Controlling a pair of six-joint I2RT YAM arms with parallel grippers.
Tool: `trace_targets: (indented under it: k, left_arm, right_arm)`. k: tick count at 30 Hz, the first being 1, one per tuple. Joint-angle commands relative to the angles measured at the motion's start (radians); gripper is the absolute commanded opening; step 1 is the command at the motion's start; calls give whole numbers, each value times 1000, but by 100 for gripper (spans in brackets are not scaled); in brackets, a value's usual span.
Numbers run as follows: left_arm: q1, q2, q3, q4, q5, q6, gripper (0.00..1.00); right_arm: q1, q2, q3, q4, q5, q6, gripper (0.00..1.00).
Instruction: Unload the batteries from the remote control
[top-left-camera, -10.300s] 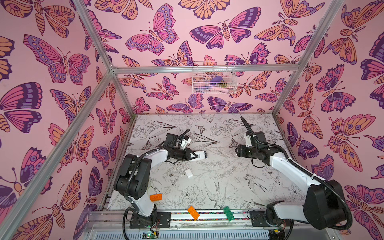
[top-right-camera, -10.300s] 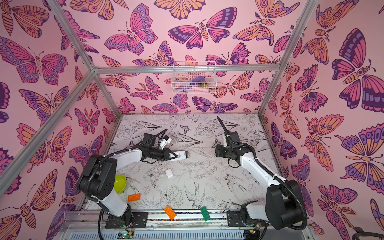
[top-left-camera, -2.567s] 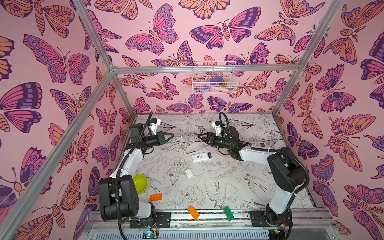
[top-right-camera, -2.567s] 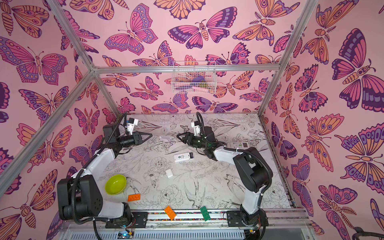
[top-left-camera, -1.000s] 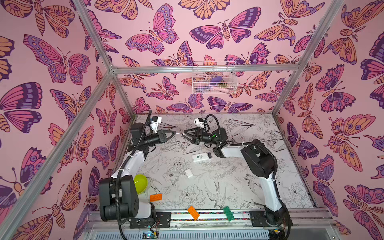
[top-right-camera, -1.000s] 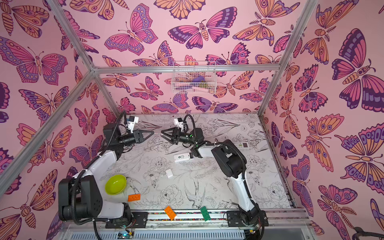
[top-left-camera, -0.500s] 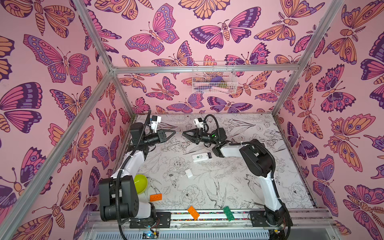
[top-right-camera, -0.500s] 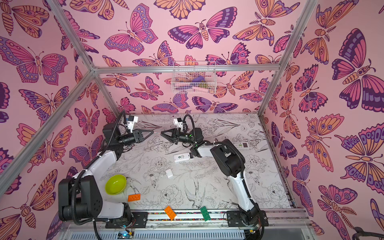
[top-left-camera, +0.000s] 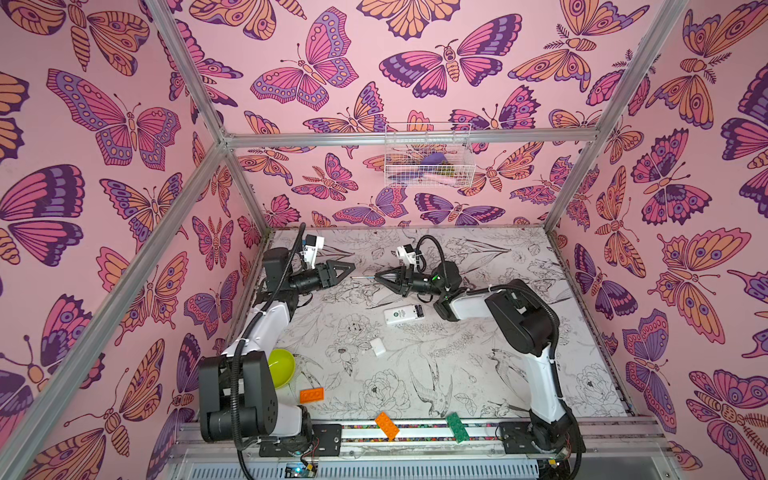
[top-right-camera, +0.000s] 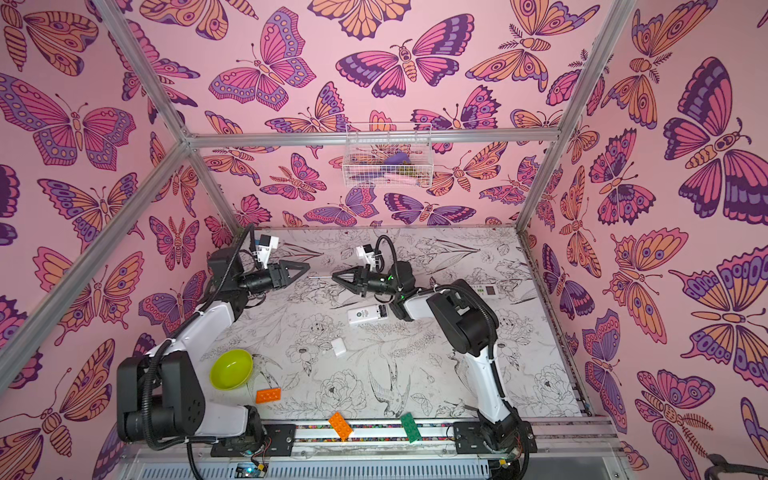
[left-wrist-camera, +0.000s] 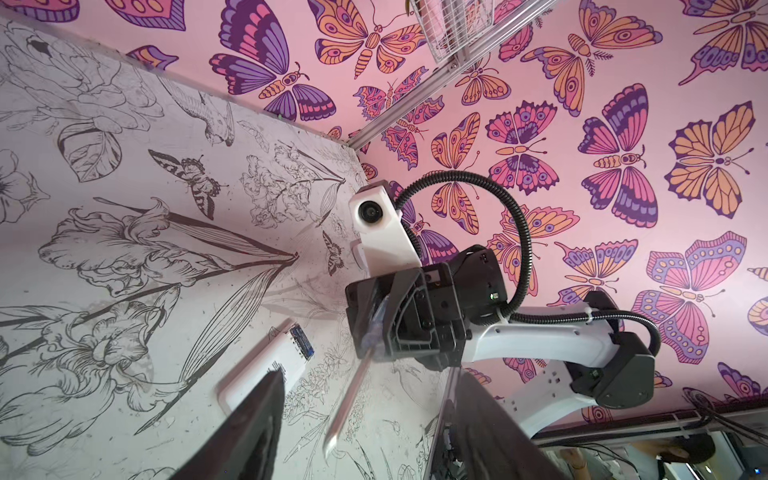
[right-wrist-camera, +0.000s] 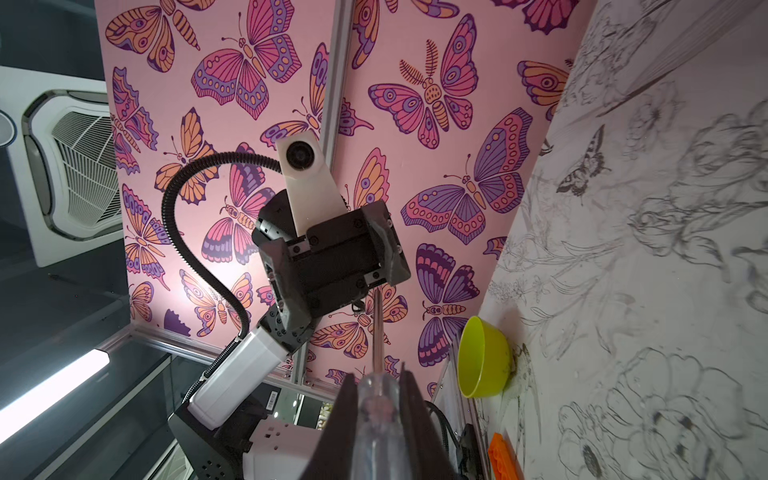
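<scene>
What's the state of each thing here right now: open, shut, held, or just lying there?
Left hand: open, empty, raised above the table.
Right hand: shut on the screwdriver.
Screwdriver: held in the air, tip pointing at the left hand.
Remote: lying on the table, cover off, compartment end exposed.
White cover: detached, lying alone on the table.
Green bowl: upright, looks empty.

Two robot arms: left arm (top-left-camera: 270, 324), right arm (top-left-camera: 540, 374). Two remotes — white remote (top-left-camera: 403, 314) at centre, second remote (top-right-camera: 487, 289) toward three o'clock. One white cover (top-left-camera: 377, 347), one screwdriver (top-left-camera: 365, 277), one green bowl (top-left-camera: 282, 368). Three bricks near six o'clock — orange brick (top-left-camera: 311, 395), another orange brick (top-left-camera: 387, 425), green brick (top-left-camera: 457, 427). One wire basket (top-left-camera: 392, 158) at twelve.
</scene>
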Motion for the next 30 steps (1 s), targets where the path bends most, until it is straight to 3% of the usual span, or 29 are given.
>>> trace_targets:
  k: [1,7,11,16,18,23,30]
  left_arm:
    - [6,-2,47,-111,39,122,73]
    - [-5,12,151,-370,-20,335,86]
    - [-35,41,243,-535,-98,494,95]
    - [-127,74,339,-709,-253,716,100]
    - [-167,89,350,-732,-307,781,100]
    - [-276,122,361,-752,-430,922,100]
    - [-428,226,387,-754,-584,1123,100]
  right_arm:
    - [-77,-109,-73,16,-17,-73,1]
    - [-201,-270,-205,-164,-61,-226,2]
    - [-250,-442,-230,-628,-91,-560,2]
    - [-285,-641,-175,-1214,-46,-1022,3]
    - [-306,-686,-161,-1344,-26,-1115,3]
    - [-332,-820,-179,-1520,56,-1278,2]
    - [-328,-1031,-232,-1632,279,-1471,0]
